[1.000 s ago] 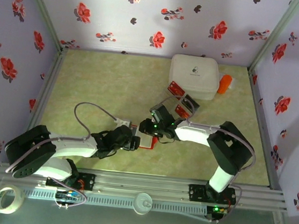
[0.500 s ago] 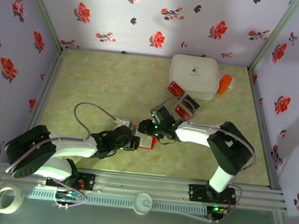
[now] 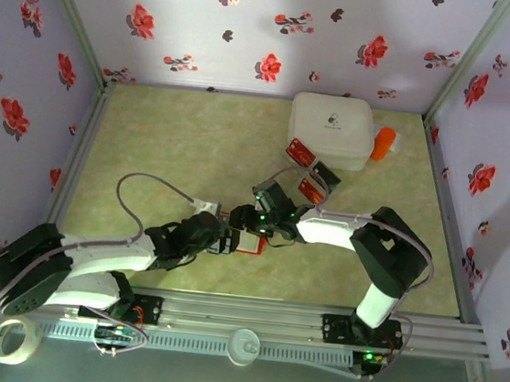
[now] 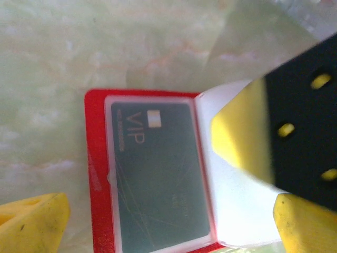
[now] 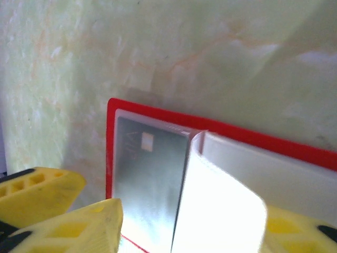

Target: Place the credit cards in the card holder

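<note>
Left wrist view: card holder [image 4: 97, 174] lies open at lower centre, bottom edge cut off, its pocketed dark card [image 4: 158, 174] running vertically. Left gripper [image 4: 168, 221] is spread wide; right gripper [image 5: 189, 232] is parted around a blurred white flap [image 5: 221, 200].

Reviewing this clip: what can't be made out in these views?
- Top view: the wallet sits mostly under the left gripper and right gripper; its pockets are hidden.
- Left wrist view: a black-and-yellow finger covers the wallet's right pocket, hiding whether a card is there.
- Right wrist view: glare whitens the flap and washes out the card print.
- Top view: the loose cards by the box are too small to read.
</note>
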Controlling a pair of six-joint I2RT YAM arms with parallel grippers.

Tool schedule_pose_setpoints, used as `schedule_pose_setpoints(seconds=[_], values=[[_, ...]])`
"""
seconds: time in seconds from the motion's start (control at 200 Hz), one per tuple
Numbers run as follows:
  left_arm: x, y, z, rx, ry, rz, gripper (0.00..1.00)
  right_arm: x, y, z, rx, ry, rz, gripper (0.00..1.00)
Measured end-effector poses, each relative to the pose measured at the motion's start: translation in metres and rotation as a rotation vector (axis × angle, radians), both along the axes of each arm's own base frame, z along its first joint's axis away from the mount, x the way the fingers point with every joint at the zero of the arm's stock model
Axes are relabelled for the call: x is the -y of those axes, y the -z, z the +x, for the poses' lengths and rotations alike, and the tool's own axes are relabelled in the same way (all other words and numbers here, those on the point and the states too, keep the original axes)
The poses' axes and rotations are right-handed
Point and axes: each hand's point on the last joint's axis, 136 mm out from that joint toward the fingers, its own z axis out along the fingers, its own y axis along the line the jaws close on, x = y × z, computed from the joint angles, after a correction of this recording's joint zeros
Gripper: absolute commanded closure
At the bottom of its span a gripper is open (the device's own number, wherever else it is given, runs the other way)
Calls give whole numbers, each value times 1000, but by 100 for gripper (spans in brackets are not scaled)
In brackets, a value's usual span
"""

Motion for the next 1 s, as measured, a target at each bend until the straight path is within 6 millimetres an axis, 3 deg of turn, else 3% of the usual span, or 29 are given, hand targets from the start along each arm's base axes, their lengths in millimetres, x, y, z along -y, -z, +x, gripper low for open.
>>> schedule_pose_setpoints(seconds=[0.315, 0.46, 0.67, 1.0], values=[[-29, -40, -1, 74, -57, -39, 0, -38, -31, 3, 35, -14, 98, 36], [-40, -50, -1, 99, -84, -57, 0, -55, -27, 9, 31, -13, 116, 36], [-47, -48, -1, 104, -102, -51, 0, -59, 3, 10, -3, -10, 80, 36], [-53, -30, -2, 80, -112, -11, 0, -59, 0, 11, -7, 2, 90, 37]])
